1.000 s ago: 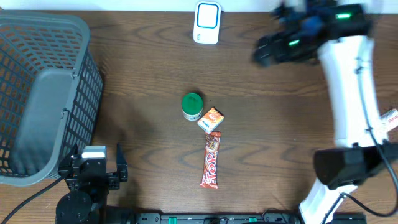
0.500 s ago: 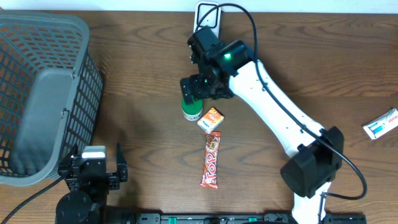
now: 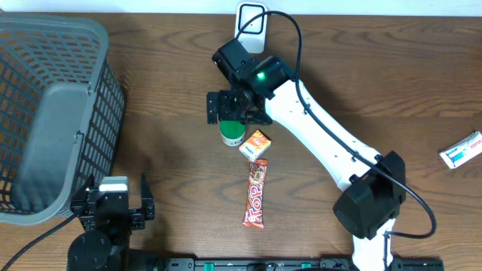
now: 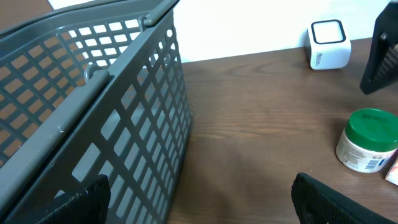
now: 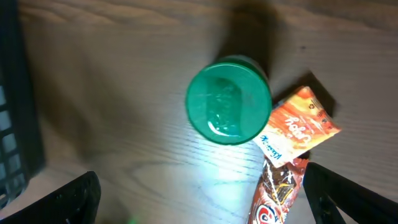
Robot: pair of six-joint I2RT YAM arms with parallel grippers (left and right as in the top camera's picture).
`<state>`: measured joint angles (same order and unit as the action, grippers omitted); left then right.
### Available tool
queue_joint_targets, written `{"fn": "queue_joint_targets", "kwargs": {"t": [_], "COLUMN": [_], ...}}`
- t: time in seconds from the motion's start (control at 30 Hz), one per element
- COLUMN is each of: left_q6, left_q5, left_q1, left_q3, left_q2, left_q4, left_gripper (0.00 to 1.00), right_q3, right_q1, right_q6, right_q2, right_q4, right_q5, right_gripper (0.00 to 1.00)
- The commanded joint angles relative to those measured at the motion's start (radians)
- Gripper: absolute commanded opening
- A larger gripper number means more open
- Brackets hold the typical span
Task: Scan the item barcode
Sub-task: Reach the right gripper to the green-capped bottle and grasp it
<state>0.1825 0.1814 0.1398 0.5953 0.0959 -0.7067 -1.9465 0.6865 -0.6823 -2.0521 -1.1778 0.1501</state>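
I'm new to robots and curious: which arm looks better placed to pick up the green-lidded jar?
The right arm: its open jaws hang right over the green-lidded jar. The left arm sits beside the basket, well away from it.

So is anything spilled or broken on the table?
Nothing is spilled or broken. The green-lidded jar stands upright, with the orange packet and candy bar beside it. Only a white and blue packet lies alone near the right edge of the table, far from the rest.
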Motion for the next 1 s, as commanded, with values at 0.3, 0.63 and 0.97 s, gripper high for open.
{"fn": "queue_joint_targets", "kwargs": {"t": [0.3, 0.63, 0.97], "left_q6": [-0.009, -0.009, -0.009], "left_q5": [-0.006, -0.006, -0.006], "left_q1": [-0.004, -0.004, -0.004], "left_q3": [-0.002, -0.002, -0.002], "left_q2": [-0.005, -0.005, -0.005], "left_q4": [0.003, 0.003, 0.003], "left_gripper": [0.92, 0.92, 0.92], "right_q3": [-0.142, -0.187, -0.187], "right_q1": [0.000, 0.003, 0.002], "right_q6": [-0.072, -0.106, -0.069], "right_q2": [-0.190, -0.359, -0.381], "right_q4": [-0.072, -0.085, -0.045], "right_q5": [-0.003, -0.015, -0.042], "right_gripper": [0.99, 0.99, 0.92]}}
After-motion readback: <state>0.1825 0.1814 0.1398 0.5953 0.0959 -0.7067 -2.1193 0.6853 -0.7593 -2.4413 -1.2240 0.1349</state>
